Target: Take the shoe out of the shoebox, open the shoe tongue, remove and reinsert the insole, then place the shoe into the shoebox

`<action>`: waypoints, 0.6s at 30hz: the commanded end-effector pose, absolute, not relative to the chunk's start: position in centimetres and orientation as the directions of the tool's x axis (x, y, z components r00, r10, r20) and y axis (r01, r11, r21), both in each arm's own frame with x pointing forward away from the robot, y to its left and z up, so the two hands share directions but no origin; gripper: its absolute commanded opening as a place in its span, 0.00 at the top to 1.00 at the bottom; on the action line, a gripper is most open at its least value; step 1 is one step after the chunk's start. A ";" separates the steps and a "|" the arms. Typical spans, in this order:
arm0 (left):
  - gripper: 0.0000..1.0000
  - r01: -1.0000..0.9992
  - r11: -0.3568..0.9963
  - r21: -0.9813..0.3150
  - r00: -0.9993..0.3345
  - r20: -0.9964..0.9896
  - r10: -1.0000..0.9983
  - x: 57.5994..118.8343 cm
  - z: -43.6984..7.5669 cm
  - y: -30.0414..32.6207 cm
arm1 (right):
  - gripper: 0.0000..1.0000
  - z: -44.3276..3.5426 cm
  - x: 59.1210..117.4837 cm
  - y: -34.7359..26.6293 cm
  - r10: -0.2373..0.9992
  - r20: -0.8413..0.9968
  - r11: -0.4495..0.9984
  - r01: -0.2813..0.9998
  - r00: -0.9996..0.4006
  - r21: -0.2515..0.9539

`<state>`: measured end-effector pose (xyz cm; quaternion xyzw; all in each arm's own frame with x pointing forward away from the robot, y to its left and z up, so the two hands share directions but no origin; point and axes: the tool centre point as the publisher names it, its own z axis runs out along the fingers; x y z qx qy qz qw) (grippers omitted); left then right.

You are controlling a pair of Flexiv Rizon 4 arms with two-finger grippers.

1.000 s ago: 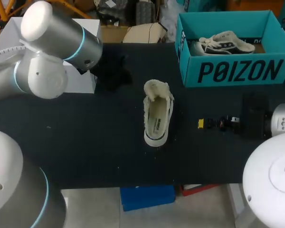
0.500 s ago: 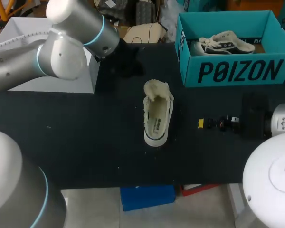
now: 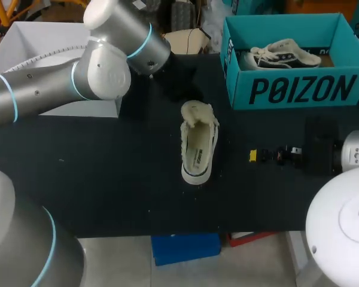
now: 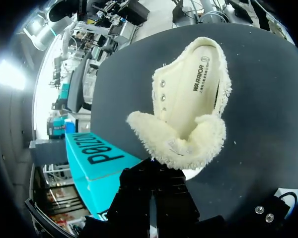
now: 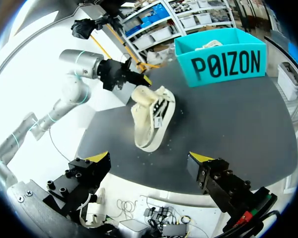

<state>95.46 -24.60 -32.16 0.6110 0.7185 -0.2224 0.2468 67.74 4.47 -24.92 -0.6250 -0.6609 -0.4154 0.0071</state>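
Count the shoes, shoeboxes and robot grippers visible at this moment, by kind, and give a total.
Shoes: 2, the loose shoe and the boxed shoe
Shoeboxes: 1, the teal shoebox
Grippers: 2, the left gripper and the right gripper
Total: 5

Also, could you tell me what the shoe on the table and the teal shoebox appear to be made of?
The shoe looks like cream canvas or suede, matte, with fuzzy fleece lining around the collar and a smooth white rubber-like sole edge. The shoebox looks like matte teal cardboard, judging by its thin straight walls and printed lettering.
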 end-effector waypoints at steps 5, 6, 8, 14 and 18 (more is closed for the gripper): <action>1.00 0.991 0.129 -0.033 -0.120 -0.638 0.761 90.9 -32.7 -23.3 | 0.00 -24.9 67.8 4.3 0.818 0.532 -0.124 0.837 -0.218 0.533; 1.00 0.991 0.127 -0.034 -0.119 -0.637 0.762 90.6 -32.8 -23.2 | 0.00 -24.9 67.8 4.3 0.818 0.532 -0.124 0.837 -0.218 0.533; 1.00 0.992 0.121 -0.035 -0.116 -0.625 0.772 89.9 -33.1 -23.2 | 0.00 -24.9 67.8 4.3 0.818 0.532 -0.124 0.837 -0.218 0.533; 1.00 0.993 0.106 -0.044 -0.112 -0.582 0.805 89.0 -34.6 -23.4 | 0.00 -24.9 67.8 4.3 0.818 0.532 -0.124 0.837 -0.218 0.533; 1.00 0.995 0.097 -0.031 -0.098 -0.534 0.840 88.8 -35.4 -23.7 | 0.00 -24.9 67.8 4.3 0.818 0.532 -0.124 0.837 -0.218 0.533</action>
